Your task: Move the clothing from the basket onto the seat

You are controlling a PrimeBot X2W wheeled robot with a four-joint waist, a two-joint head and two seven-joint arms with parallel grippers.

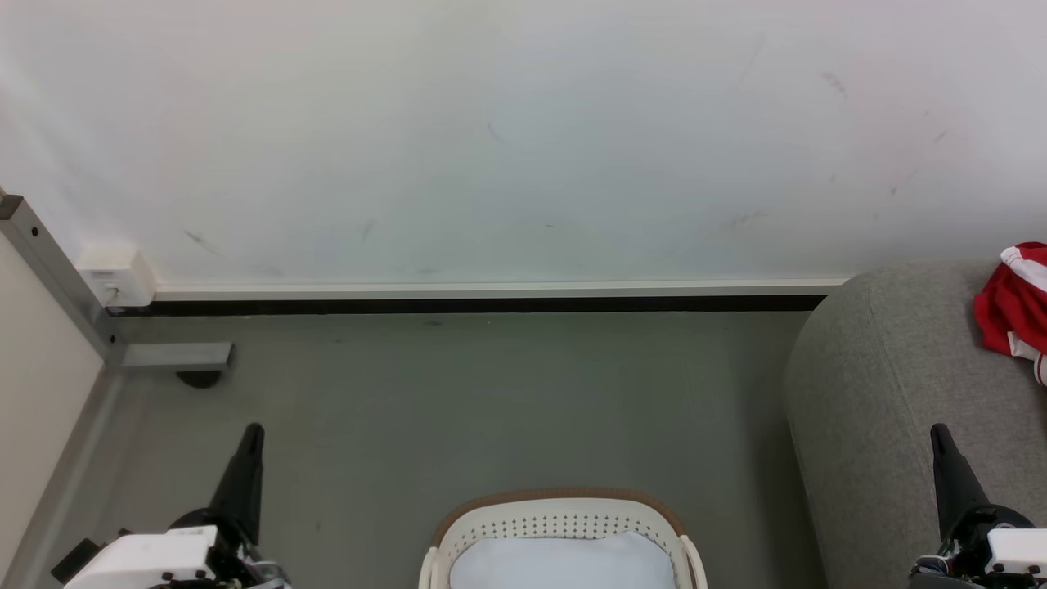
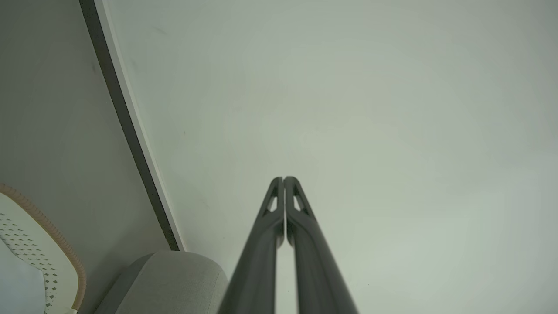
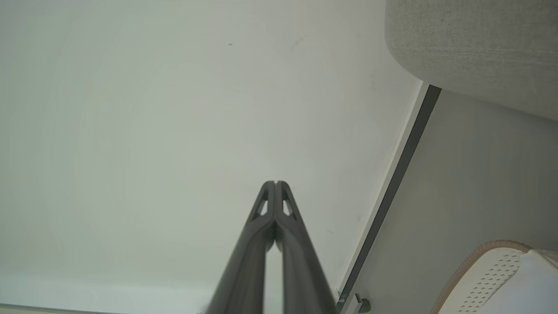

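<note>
Both hands are idle from where I stand: the left hand (image 1: 252, 435) and the right hand (image 1: 941, 438) each have their two long dark fingers pressed together tip to tip. Nothing is between them, and they are raised and pointing toward the pale wall (image 1: 491, 147) ahead. Grey floor (image 1: 491, 393) stretches between the two hands.

The seat (image 1: 883, 368), a big grey sofa with a rounded end, is close by the right hand, ahead of it and to its outer side. I cannot tell whether that hand hangs over it or just beside it. It is well apart from the left hand.

The basket (image 1: 564, 511) stands on the floor roughly midway between the hands, set back from their fingertips and touched by neither. What I can see of its inside is taken up by a pale liner sheet (image 1: 564, 560). No red shows in that part, but the near end of the basket is cut off from sight, so I cannot swear nothing lies there.

The clothing (image 1: 1013, 307), a crumpled red garment with white stripes, lies on top of the seat. It is beyond the right hand's fingertips, a little to its outer side, and clear of the fingers.

By my reckoning the job is at or near its end: red fabric is on the seat, none is being carried, and the basket looks empty of clothing. All that may remain is a check of the basket's hidden near end.
</note>
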